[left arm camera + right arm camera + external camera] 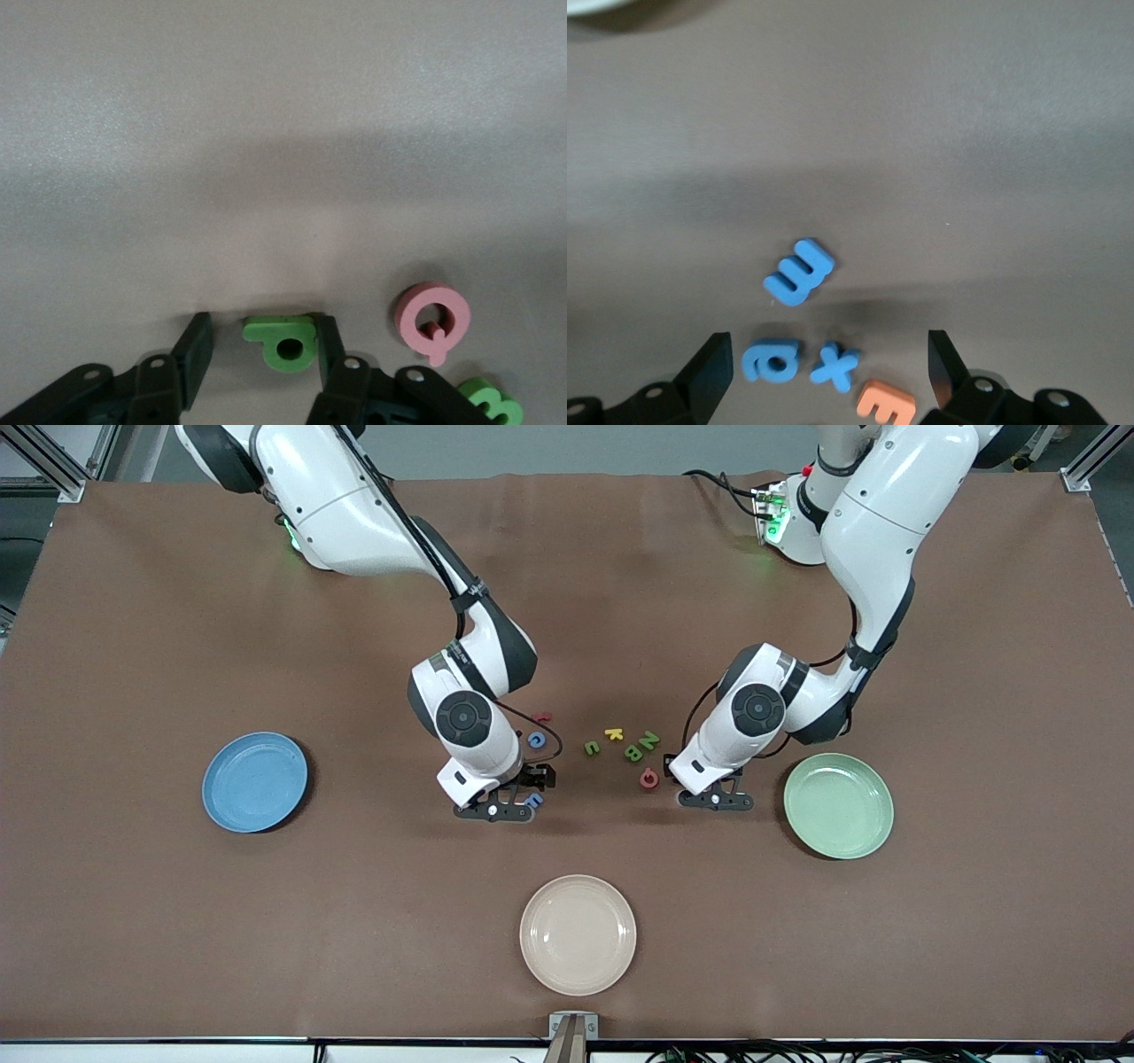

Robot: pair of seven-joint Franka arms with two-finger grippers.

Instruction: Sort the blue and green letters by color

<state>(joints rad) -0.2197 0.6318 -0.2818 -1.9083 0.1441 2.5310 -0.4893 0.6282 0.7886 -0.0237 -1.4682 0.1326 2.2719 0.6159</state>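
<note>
2 wrist views add detail: left gripper (257,354) jaws around green letter (283,341), right gripper (830,372) released over blue letters (799,272)

Both arms wear glossy white moulded shells with dark grey to black bands at the joints. Each wrist housing carries a round black cap with a small centre disc, set in a darker collar. Thin black cables run along the outside of the links and loop down to the hands; on the right arm a cable is strapped at the forearm joint. A green light glows near each base. The left gripper (716,801) and the right gripper (496,812) are matte black, with flat skeletal linkage bars pinned by small silver screws, and plain black wedge-shaped fingers (710,370).
</note>
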